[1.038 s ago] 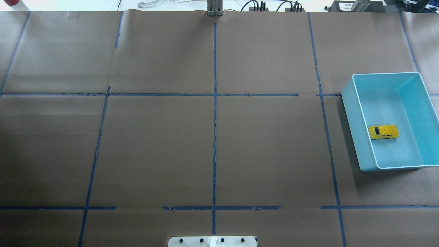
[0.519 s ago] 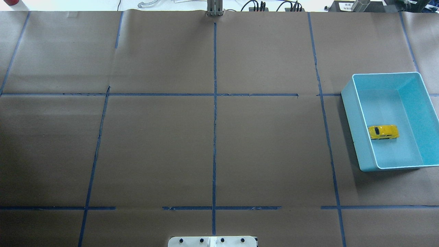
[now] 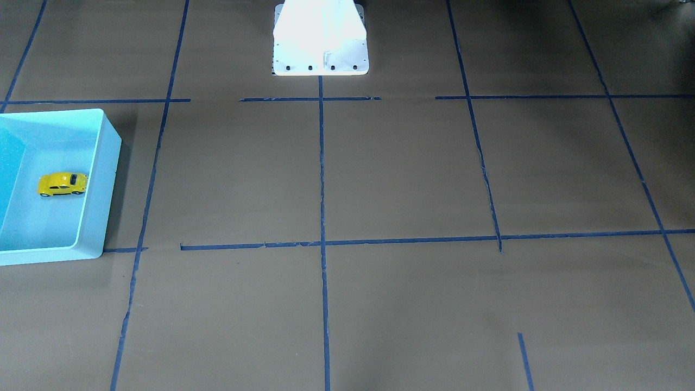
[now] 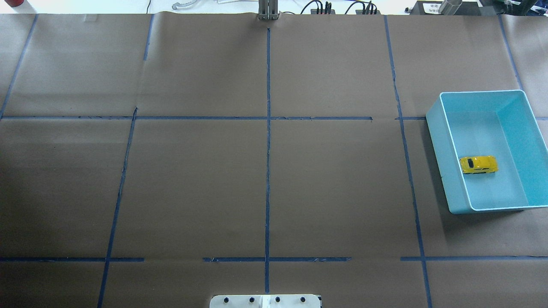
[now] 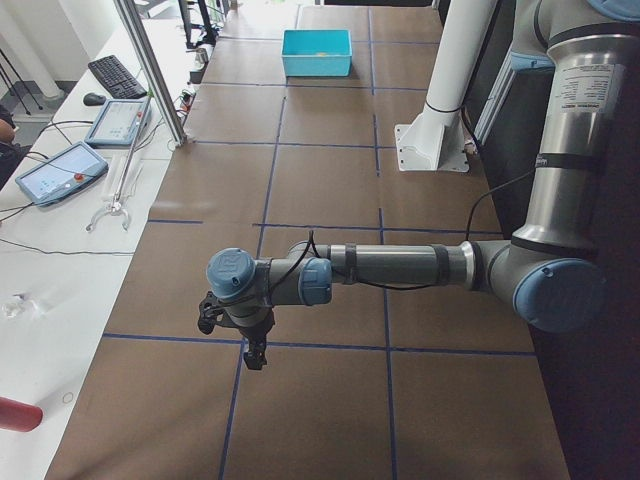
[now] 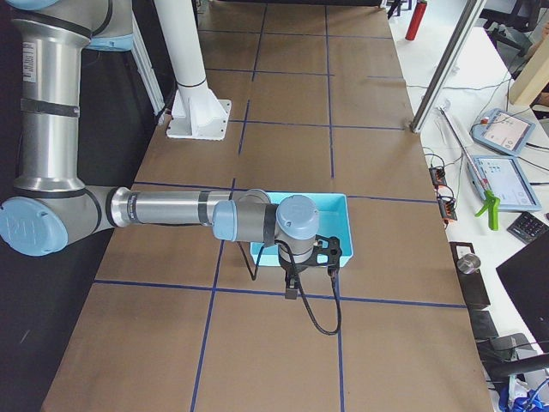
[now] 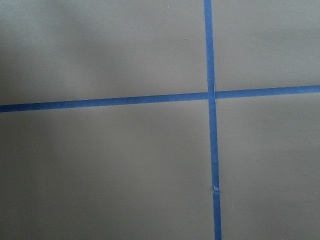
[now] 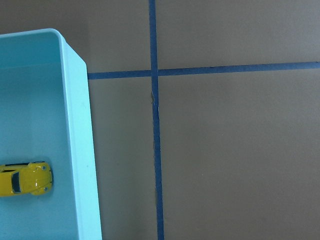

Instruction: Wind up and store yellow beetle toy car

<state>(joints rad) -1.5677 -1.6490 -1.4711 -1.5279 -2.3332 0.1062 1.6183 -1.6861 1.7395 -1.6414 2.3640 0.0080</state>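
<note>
Upright, the yellow beetle toy car [image 4: 478, 164] sits in the light blue bin [image 4: 436, 141]; how far the left gripper [image 5: 255, 352] and right gripper [image 6: 292, 287] are open is unclear.

Yellow car [image 4: 478, 164], light blue bin [image 4: 436, 149], brown table [image 4: 192, 184], blue tape grid [image 4: 268, 171].

Light blue bin [image 4: 439, 141] on the table's [image 4: 192, 184] right side, open top, four upright walls ring the yellow beetle toy car [image 4: 478, 164], so the way in is from above. Car sits near the wall facing table centre, tight finger room there, wider floor on its other three sides. Flat brown paper beside the bin; white base plate [image 4: 265, 301] at the near edge, well apart
</note>
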